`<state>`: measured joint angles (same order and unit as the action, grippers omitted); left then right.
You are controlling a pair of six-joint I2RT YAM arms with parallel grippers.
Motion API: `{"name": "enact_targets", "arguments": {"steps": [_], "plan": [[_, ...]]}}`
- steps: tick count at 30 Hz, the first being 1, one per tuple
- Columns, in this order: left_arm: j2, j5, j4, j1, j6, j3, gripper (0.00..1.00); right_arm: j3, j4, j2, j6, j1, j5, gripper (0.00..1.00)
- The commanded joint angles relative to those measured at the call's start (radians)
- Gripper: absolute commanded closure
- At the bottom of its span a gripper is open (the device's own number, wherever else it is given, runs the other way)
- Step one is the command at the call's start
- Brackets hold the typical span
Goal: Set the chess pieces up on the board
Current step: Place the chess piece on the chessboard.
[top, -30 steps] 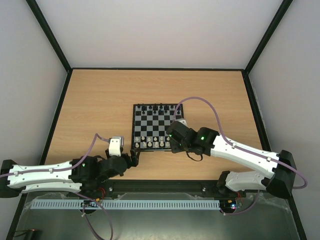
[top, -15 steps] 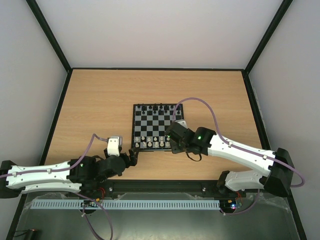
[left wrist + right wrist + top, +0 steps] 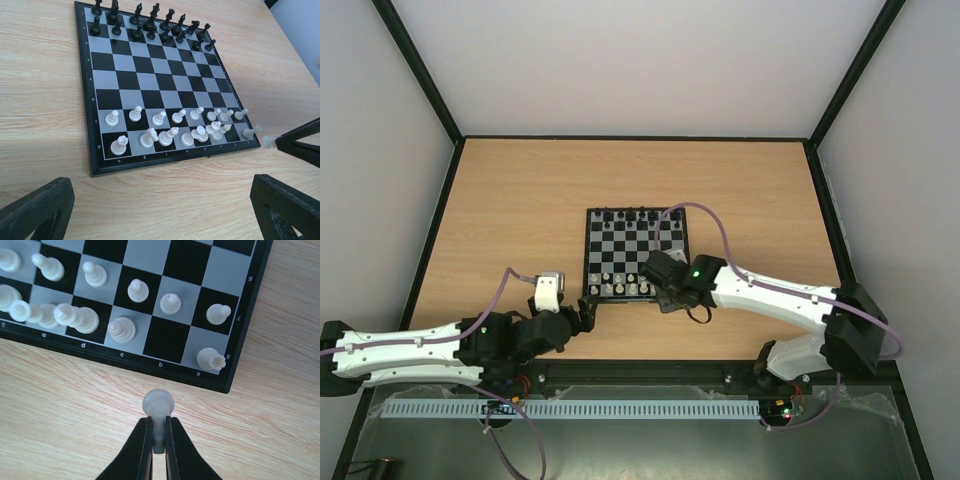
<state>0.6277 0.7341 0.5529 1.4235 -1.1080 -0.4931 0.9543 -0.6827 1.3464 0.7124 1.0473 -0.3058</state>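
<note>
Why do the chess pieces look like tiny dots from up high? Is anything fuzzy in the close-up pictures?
Top view: the board is small and far off, so the pieces are only specks. Left wrist view: the board is sharp, but the near black fingers are dark and blurry. Right wrist view: even light, soft shadows; the white piece in the right gripper looks slightly soft.

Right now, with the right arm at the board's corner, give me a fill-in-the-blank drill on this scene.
1. The right gripper is shut on a ___ piece just off the board.
2. In the right wrist view, the near-row square lettered ___ holds nothing.
3. The left gripper is ___ and holds nothing.
4. The black pieces stand on the board's ___ side from the arms.

Missing words: white; b; open; far.
</note>
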Motion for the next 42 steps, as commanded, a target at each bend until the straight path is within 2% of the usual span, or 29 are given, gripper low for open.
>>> {"name": "enact_targets", "arguments": {"steps": [1, 11, 17, 28, 42], "plan": [[-0.016, 0.012, 0.015, -0.005, 0.002, -0.007, 0.01, 0.022, -0.017, 0.057, -0.027, -0.005, -0.019, 0.95], [-0.028, 0.005, 0.014, -0.004, 0.002, 0.008, 0.0, 0.067, 0.011, 0.141, -0.095, -0.04, 0.037, 0.95], [-0.021, -0.002, 0.003, -0.004, 0.006, 0.009, 0.0, 0.104, -0.027, 0.173, -0.142, -0.06, 0.065, 0.95], [-0.001, -0.002, -0.01, -0.006, 0.017, 0.005, 0.01, 0.085, -0.037, 0.179, -0.194, -0.131, 0.104, 0.94], [0.008, -0.006, -0.019, -0.014, 0.021, 0.007, 0.01, 0.086, -0.031, 0.235, -0.241, -0.154, 0.135, 0.94]]}}
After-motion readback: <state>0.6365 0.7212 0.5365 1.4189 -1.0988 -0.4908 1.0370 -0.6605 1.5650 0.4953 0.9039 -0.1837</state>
